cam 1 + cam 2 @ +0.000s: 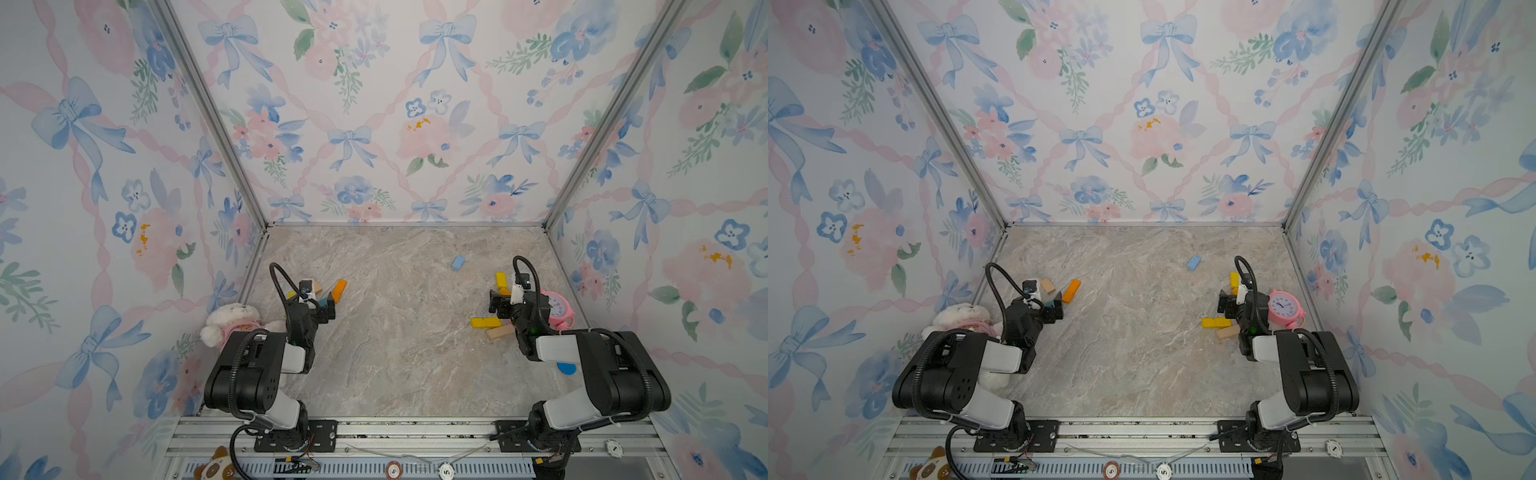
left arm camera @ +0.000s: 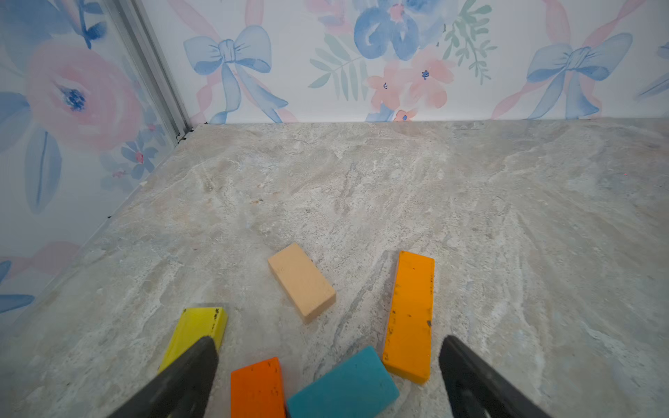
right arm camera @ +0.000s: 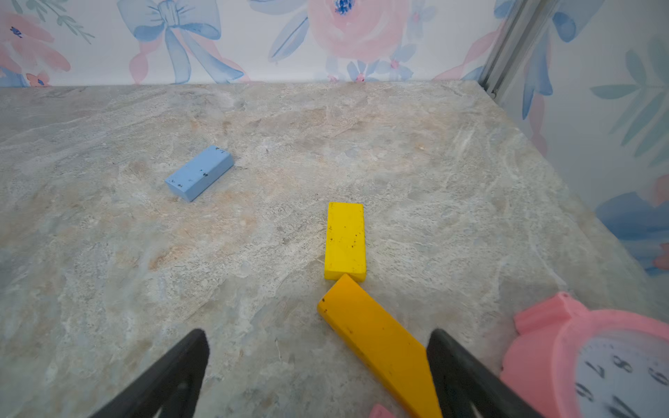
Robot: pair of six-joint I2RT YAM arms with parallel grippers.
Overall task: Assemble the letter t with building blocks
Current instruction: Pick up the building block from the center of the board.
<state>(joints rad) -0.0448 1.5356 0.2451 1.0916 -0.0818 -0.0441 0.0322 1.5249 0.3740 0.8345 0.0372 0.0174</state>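
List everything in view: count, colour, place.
Left blocks: five; left yellow block, red-orange block, teal block, orange block, left wooden block; table's left side.
Right blocks: at least five; light blue block, far yellow block, amber block, near yellow block, near wooden block; table's right side.
Alarm clock: one, pink, right edge.
Disc: one, blue, right side.
Plush toy: one, white-pink, left edge.
Panda toy: one, brown-white, front rail.
Table: one, marbled grey.
Left tool: one, black, open, empty.
Right tool: one, black, open, empty.

The left gripper [image 2: 327, 342] and right gripper [image 3: 318, 333] hover low, jaws spread wide.
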